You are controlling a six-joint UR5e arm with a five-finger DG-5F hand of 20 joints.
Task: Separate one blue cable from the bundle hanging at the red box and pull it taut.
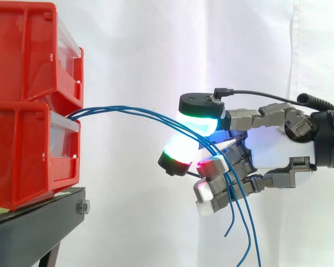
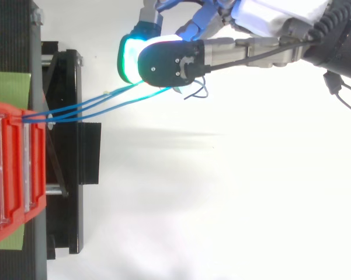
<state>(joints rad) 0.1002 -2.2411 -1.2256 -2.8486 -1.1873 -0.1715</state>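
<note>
Blue cables [image 1: 128, 109] before white curtain [image 1: 133, 50]

Arm [image 1: 329, 139] in from right, level; hand [image 1: 272, 150] pointing left, fingers [image 1: 207, 192] curled round blue cables [image 1: 100, 109].

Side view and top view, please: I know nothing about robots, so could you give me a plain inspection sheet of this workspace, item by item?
Surface: black stand, with a green pad lying under the bins.
Job's things: two red bins stacked on the stand; blue cables come out where the bins meet.
Clutter: nothing seen.
Grippers: robot hand apart from the bins, at the spot where the cables bend downward; whether it grips them cannot be judged.
Cables: the blue cables arch across to the robot hand, then hang with loose ends; slack, not taut.
Surroundings: white curtain behind everything.
</note>
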